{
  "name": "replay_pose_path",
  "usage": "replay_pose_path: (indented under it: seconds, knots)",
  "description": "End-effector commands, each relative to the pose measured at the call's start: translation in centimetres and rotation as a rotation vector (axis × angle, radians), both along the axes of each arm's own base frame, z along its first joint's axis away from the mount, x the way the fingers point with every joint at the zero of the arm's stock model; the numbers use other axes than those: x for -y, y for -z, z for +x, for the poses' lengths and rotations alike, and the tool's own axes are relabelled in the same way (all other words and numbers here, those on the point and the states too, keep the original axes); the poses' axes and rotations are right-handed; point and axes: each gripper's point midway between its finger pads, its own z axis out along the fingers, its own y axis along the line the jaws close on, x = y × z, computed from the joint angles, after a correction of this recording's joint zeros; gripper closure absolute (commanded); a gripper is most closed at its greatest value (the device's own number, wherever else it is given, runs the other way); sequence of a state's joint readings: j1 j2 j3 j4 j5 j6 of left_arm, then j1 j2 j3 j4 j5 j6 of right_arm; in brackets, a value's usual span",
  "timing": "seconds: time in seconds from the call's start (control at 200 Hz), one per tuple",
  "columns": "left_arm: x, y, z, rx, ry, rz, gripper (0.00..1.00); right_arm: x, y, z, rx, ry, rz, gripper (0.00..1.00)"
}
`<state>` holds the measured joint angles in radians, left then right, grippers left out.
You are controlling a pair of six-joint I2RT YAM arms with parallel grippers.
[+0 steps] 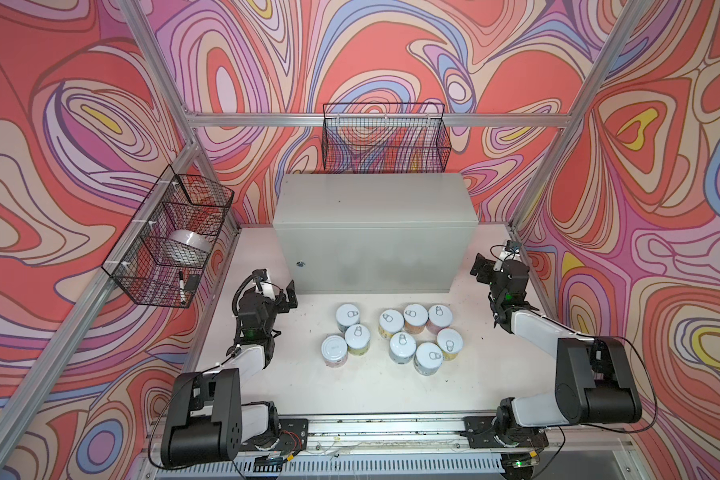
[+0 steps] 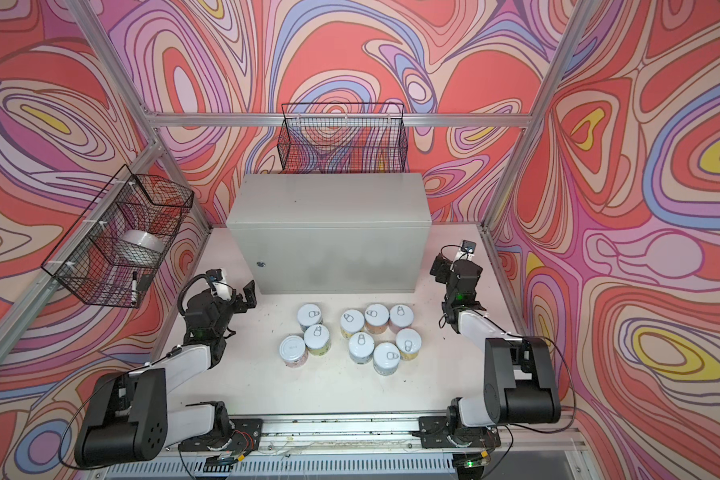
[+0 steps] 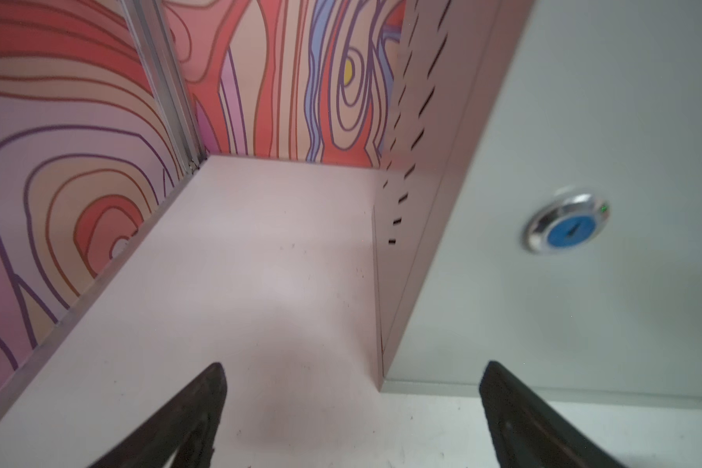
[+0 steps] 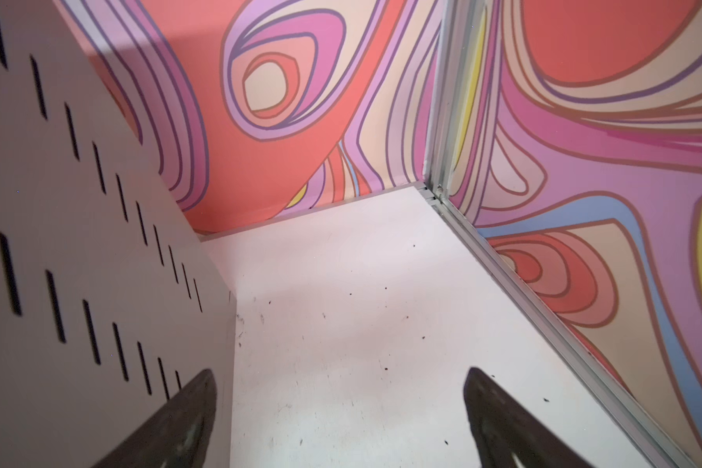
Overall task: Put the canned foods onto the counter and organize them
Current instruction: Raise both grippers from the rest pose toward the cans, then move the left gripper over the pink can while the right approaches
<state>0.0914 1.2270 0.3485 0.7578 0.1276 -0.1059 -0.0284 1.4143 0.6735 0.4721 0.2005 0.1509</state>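
- Before the counter front face, nine canned foods stand upright on the table, apart from it.
- Bare table strips flank both counter ends, bounded by wall rails.
- At the counter's front-left corner hovers the left gripper, fingers wide, empty.
- Beside the counter's right end, the right gripper, fingers wide, empty.

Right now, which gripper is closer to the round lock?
Left. The left gripper is close in front of the lock; the right gripper is past the cabinet's other end.
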Motion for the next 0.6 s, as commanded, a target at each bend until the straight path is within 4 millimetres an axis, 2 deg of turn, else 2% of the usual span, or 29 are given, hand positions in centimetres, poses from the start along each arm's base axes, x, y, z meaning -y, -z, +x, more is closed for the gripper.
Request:
replay_pose_path:
  seconds: [0.0,0.1,0.135,0.175,0.19,0.225,0.3,0.401,0.491,0.596]
  knots:
    - [0.0,-2.1,-0.6,0.029,-0.028,-0.124,0.00,0.7,-0.4,-1.9,-0.031,0.069,0.024,0.02]
    - [-0.6,-3.2,-1.8,-0.017,-0.105,-0.253,0.00,1.0,-2.2,-3.2,0.018,0.112,0.084,0.02]
    - [-0.7,-3.8,-2.1,-0.034,-0.116,-0.277,0.00,1.1,-2.4,-3.6,0.003,0.130,0.115,0.02]
    - [-1.3,-3.6,-3.0,-0.106,-0.180,-0.308,0.00,1.3,-2.4,-4.0,-0.032,0.155,0.146,0.01]
    - [-1.7,-4.7,-2.9,-0.103,-0.212,-0.325,0.00,1.3,-2.3,-4.1,-0.049,0.164,0.161,0.02]
    - [-1.9,-4.4,-3.6,-0.190,-0.242,-0.332,0.00,1.1,-2.1,-4.5,-0.082,0.171,0.198,0.02]
    - [-0.8,-4.5,-4.1,-0.333,-0.210,-0.330,0.00,-0.3,-1.9,-5.2,-0.137,0.109,0.257,0.02]
    - [2.1,-2.8,-5.7,-0.544,-0.108,-0.397,0.00,-2.2,-1.8,-6.6,-0.208,0.070,0.267,0.02]
    - [4.7,-1.1,-7.7,-0.652,-0.028,-0.464,0.00,-4.2,-1.7,-8.0,-0.279,0.036,0.222,0.02]
    - [6.2,0.1,-9.9,-0.735,0.014,-0.533,0.00,-5.8,-2.1,-9.6,-0.321,-0.010,0.218,0.02]
